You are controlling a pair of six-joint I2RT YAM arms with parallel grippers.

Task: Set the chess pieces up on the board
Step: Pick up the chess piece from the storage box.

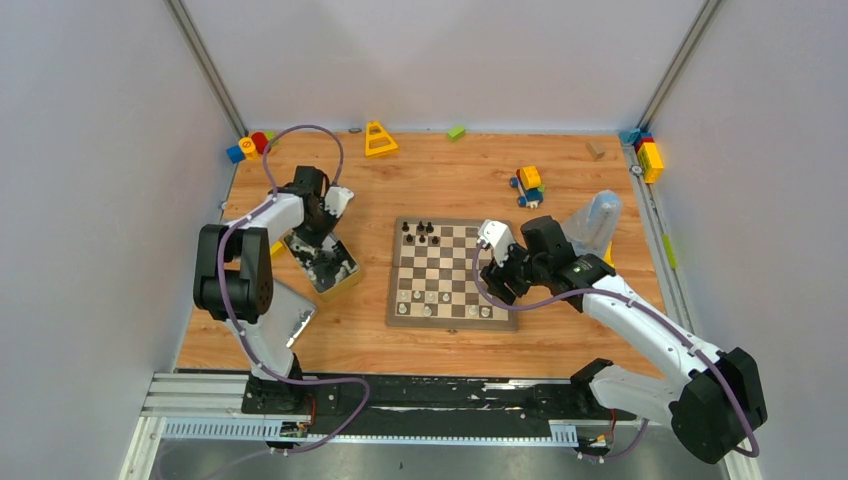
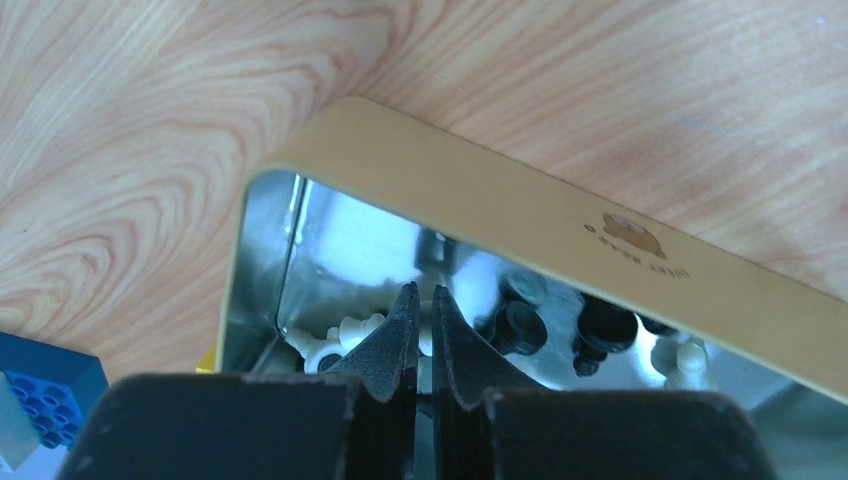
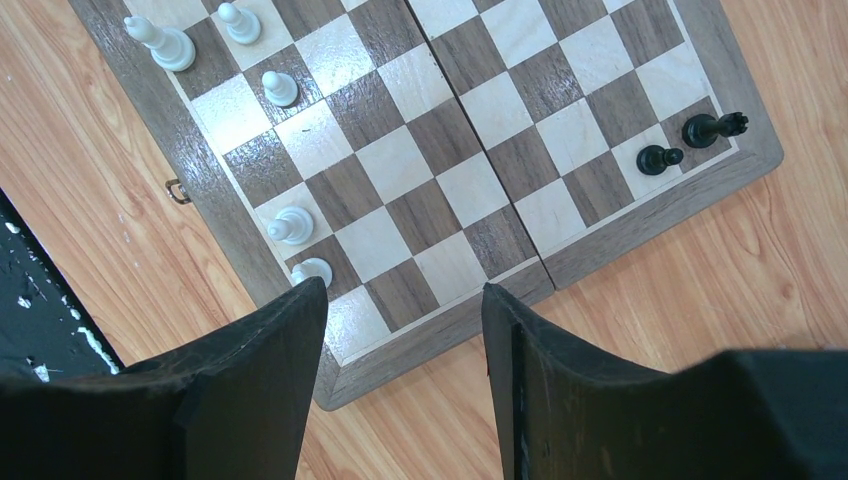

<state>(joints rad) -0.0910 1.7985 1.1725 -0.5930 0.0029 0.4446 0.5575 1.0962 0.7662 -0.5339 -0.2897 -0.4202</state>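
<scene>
The left gripper (image 2: 422,295) stands inside the open metal tin (image 2: 480,190), its jaws drawn together to a sliver; whether they pinch anything cannot be told. Just beyond its tips, loose chess pieces (image 2: 520,325), black and white, lie jumbled on the tin's floor. A blue block (image 2: 40,390) sits close beside the gripper, outside the tin on the wooden table (image 2: 150,150).

The right gripper (image 3: 405,290) hovers over the edge of the board (image 3: 450,170), jaws apart and nothing between them. A white pawn (image 3: 312,266) stands just by one finger. More white pieces (image 3: 160,42) range farther off on that side, and two black pieces (image 3: 712,128) stand near the board's far opposite corner.
</scene>
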